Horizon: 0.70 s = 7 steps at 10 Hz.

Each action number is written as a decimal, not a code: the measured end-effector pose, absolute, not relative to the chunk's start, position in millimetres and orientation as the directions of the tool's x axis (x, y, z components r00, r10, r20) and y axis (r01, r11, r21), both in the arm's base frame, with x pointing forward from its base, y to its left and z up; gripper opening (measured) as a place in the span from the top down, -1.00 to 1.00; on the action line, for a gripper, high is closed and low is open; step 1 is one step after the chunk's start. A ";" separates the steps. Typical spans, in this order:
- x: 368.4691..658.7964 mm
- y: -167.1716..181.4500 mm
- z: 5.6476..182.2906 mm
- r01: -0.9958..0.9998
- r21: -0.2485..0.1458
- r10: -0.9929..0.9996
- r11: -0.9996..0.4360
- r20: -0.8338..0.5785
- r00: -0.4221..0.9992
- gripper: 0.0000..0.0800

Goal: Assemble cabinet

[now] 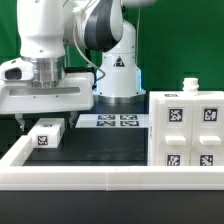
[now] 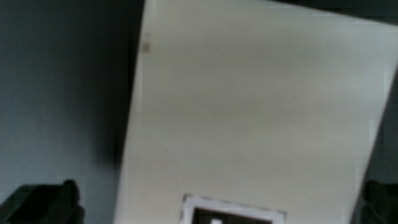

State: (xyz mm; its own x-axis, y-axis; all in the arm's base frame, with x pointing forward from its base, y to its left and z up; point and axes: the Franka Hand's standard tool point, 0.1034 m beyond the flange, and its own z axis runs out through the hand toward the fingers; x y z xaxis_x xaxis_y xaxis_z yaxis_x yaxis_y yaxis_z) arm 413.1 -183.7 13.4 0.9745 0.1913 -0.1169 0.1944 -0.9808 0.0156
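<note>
**Jaws wide over the loose piece: line it up before you close**

Here you are, gripper (image 1: 45, 121) hanging directly above the loose piece (image 1: 47, 134). It's a small white block with a tag on top, lying flat on the dark table (image 1: 100, 146), to the exterior view's left of the marker board (image 1: 115, 121). The pincer is spread. In the wrist view the dark fingertips (image 2: 43, 200) sit apart on either side of the white face, and bare table shows between one finger and the piece's edge. Nothing is pinched.

My read is that this is the pick. The piece runs at a slight slant across the wrist view, so I'd have you square the wrist to its long edges first. Then centre the fingers across its width, go straight down, and close only once both pads are below the top face. Close skewed and it will likely twist on the table.

To the exterior view's right of the marker board stands the cabinet body (image 1: 185, 130), a white box with tagged faces and a small knob (image 1: 188, 85) on top. It's the only container-like thing here, and neither camera sees into it, so I cannot tell whether anything is inside. The border rail (image 1: 90, 176) runs in front of the marker board, nearer the camera, and fences in the piece, the board and the body.
</note>
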 end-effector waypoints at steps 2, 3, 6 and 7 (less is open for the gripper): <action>413.2 -181.9 12.4 0.197 0.015 0.194 -0.980 -0.118 0.974 -0.99; 413.7 -180.7 12.4 0.200 0.015 0.197 -0.980 -0.118 0.973 -0.99; 413.9 -180.5 12.4 0.201 0.015 0.198 -0.979 -0.118 0.973 -0.40; 413.9 -180.5 12.4 0.202 0.015 0.198 -0.979 -0.118 0.973 -0.40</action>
